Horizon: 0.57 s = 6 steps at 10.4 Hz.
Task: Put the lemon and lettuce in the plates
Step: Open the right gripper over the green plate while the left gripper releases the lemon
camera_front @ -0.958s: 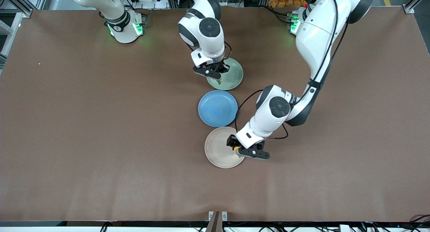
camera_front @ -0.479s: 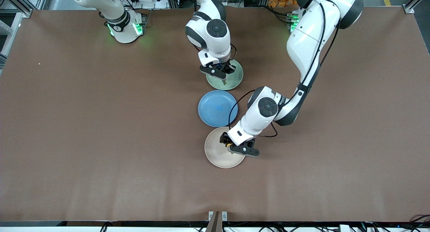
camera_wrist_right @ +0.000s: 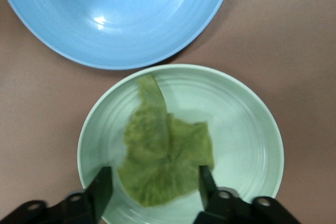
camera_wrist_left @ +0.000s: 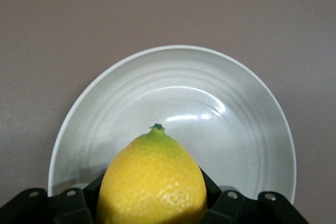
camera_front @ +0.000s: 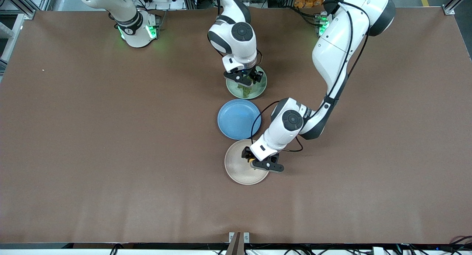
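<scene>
- Between my left gripper's (camera_front: 254, 162) fingers sits the lemon (camera_wrist_left: 153, 182), gripped at its sides and hanging over the beige plate (camera_front: 238, 170), roughly over the middle.
- On the left wrist view the lemon's green tip points across the beige plate's bowl, and I cannot tell whether the lemon touches the plate or hangs just above it.
- On the green plate (camera_wrist_right: 247, 129) lies the lettuce (camera_wrist_right: 165, 153), flat and inside the rim; my right gripper (camera_wrist_right: 152, 182) stands over it with its fingers spread wide on either side of the leaf, gripping nothing.
- Between the two plates sits the blue plate (camera_front: 239, 119), bare, its rim close to both neighbours.
- My worry with the lemon: it is round and the plate is shallow, so letting go near the rim or from any height could send it rolling out onto the table (camera_front: 110, 155). I would want it low and still near the centre before I open.
- My worry with the lettuce: a ruffled edge could catch on a finger as I lift the right arm and drag the leaf toward the rim or off it. A straight rise looks safest.
- Either arm swinging low on the way out could nudge the blue plate into its neighbours.
</scene>
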Available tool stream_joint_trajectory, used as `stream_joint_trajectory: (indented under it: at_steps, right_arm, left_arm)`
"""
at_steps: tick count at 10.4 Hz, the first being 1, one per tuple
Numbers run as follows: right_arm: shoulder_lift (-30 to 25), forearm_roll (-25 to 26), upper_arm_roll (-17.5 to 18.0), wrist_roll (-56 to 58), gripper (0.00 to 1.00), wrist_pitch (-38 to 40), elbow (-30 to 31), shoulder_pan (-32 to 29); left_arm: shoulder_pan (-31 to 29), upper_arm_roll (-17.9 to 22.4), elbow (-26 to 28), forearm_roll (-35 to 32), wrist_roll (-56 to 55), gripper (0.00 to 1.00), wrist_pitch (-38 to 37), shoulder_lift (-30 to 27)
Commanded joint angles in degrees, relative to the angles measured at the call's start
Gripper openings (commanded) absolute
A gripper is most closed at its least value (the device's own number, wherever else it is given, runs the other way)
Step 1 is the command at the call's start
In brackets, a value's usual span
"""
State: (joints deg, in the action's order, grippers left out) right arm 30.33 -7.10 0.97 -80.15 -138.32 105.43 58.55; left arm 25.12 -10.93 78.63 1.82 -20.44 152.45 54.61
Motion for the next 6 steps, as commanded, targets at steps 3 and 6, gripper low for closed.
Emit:
stream_joint_trajectory:
  at_steps: [3,6]
  right_arm:
    - [-1.2,2.1,-5.5,4.6,1.0,1.8,-0.7,-1.8]
    - [-1.1,2.1,-5.5,14.3,1.0,2.4,-0.4,-8.6]
  left_arm:
    - [1.2,0.8,-1.3,1.2,-0.6,1.0,1.2,1.0]
    - [1.2,0.8,-1.3,1.0,-0.4,1.0,1.1,0.8]
